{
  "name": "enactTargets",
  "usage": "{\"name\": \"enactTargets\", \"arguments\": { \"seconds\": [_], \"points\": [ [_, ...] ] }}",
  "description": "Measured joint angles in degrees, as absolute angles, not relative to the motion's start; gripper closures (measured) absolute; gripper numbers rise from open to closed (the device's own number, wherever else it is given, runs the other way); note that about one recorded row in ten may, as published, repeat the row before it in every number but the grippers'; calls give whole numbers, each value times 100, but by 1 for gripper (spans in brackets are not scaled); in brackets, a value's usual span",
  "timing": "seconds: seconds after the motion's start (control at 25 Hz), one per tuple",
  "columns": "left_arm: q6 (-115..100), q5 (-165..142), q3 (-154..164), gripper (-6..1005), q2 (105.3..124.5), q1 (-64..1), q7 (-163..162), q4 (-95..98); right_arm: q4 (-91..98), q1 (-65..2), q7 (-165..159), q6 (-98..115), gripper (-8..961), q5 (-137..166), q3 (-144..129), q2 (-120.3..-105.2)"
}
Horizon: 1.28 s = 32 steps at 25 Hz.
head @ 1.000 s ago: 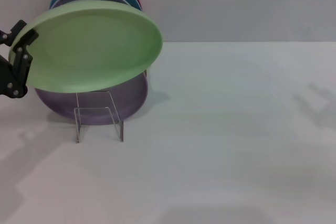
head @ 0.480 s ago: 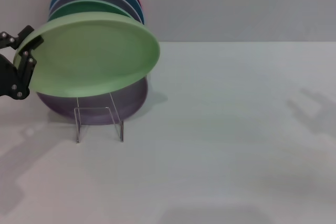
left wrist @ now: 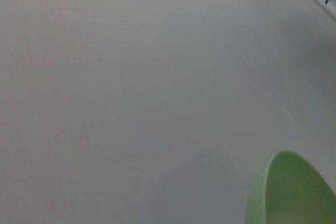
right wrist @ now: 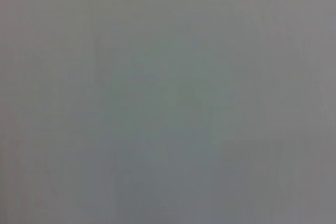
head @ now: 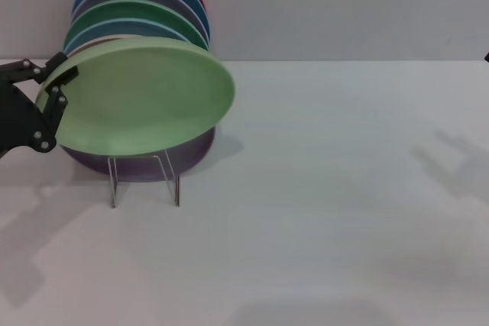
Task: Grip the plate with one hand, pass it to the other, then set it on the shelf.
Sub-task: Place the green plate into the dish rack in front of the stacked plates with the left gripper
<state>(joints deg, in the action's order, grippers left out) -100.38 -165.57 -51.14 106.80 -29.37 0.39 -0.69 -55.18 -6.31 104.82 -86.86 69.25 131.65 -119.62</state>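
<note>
Plate (head: 145,97), the large round pale mint-green matte one, is pinched by the left gripper (head: 55,91) above the rack: placing looks nearly done.

Nearest, the thin metal wire shelf (head: 144,181) stands just below the tilted plate, which isn't seated yet. The black left gripper clamps its rim at nine o'clock. Behind, lilac-purple plate (head: 195,149), darker green plate (head: 126,17) and more lean stacked. The right gripper is unseen.
</note>
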Motion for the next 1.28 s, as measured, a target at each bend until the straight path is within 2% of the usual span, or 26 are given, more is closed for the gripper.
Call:
{"name": "enactTargets", "arguments": {
  "seconds": [0.6,0.72,0.96,1.12,1.28],
  "points": [
    [-9645,-16541,-5160,913,10951,-2872,114,-61,-5554,-651,10485,-8772,350,6925,13168,-11953],
    [-9628,-16537,-5165,716,10975,-2840,211,-61,-5579,-651,10485,-8773,350,6925,13169,-11951],
    [-9921,-16497,-5496,547,11024,-2485,409,-220,-5572,-646,10564,-8773,350,6926,13187,-11946],
    [-10301,-16496,-6114,548,11117,-2075,414,-491,-5516,-636,10710,-8746,350,6926,13213,-11956],
    [-10348,-16518,-6216,549,11142,-2002,431,-577,-5513,-695,10719,-8720,350,6926,13197,-11948]
  ]
}}
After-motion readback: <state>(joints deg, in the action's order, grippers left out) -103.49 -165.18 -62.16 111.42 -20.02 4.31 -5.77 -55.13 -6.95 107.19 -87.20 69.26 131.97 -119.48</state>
